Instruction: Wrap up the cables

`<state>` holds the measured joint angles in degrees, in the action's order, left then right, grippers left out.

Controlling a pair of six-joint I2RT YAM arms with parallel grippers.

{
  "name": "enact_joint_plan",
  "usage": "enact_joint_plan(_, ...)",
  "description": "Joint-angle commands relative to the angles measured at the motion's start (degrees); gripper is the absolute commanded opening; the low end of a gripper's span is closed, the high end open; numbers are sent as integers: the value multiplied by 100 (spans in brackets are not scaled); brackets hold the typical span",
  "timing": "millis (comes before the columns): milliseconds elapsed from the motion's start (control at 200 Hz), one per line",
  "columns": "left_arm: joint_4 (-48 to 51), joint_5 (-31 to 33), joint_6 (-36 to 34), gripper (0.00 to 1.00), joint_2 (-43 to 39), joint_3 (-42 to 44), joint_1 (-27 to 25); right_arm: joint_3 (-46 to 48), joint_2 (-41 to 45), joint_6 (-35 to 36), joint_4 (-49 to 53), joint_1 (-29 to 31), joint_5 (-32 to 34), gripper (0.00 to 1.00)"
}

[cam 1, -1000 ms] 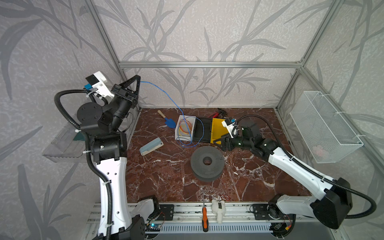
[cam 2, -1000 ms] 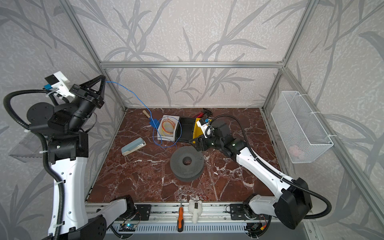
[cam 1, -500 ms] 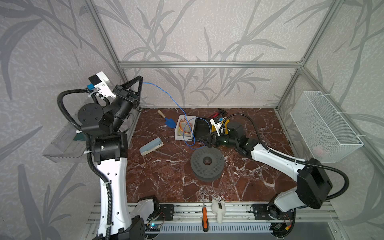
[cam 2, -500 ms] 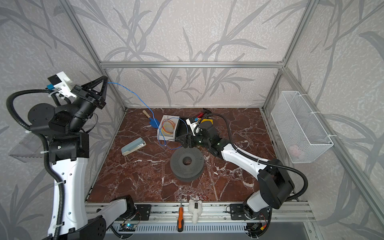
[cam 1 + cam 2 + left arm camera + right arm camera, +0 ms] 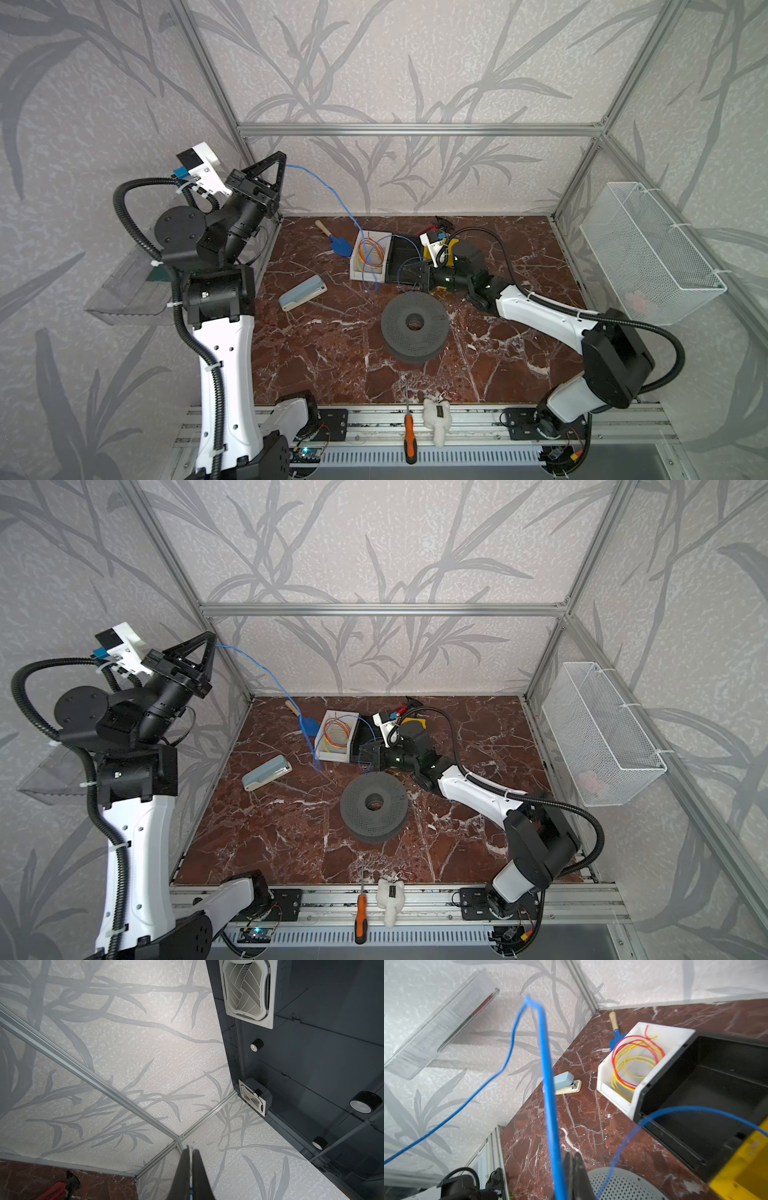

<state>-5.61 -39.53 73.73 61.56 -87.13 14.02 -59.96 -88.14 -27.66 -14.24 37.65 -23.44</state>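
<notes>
the right gripper (image 5: 410, 273) has reached further left over the tabletop (image 5: 332, 353), from in front of the yellow bin (image 5: 452, 245) to the front of the black bin (image 5: 399, 249). its elbow has swung in from the far right. its jaws, wide apart half a second ago, are now together. a loop of the cables (image 5: 332, 192) now arcs just beside them.

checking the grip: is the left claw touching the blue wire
Touching. In both top views the blue wire hangs from the shut left claw's tip.
</notes>
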Motion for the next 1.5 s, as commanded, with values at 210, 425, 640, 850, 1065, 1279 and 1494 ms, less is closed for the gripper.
enact_joint_plan(210,1478,919,-821,0,-33,-1030,180,-1313,1933,1998,4080,-760,2602,0)
enact_joint_plan(425,2294,1949,-1019,0,8,-1112,380,-590,2373,1820,4883,-2737,2086,0)
enact_joint_plan(640,2948,2605,-1280,0,368,-1691,599,576,2064,1586,4313,-3649,1656,0)
enact_joint_plan(850,3789,2894,-1835,0,943,-2701,680,709,1401,1629,4179,-3963,1445,0)
enact_joint_plan(1065,4037,2759,-1942,0,1486,-2996,827,601,1253,1823,4301,-4024,1563,0)
enact_joint_plan(1279,4445,1940,-2220,0,1778,-2665,703,294,1380,1895,4577,-4012,369,0)
enact_joint_plan(1494,4502,1792,-2528,17,1270,-1159,114,31,1416,1522,4557,-4010,-897,0)
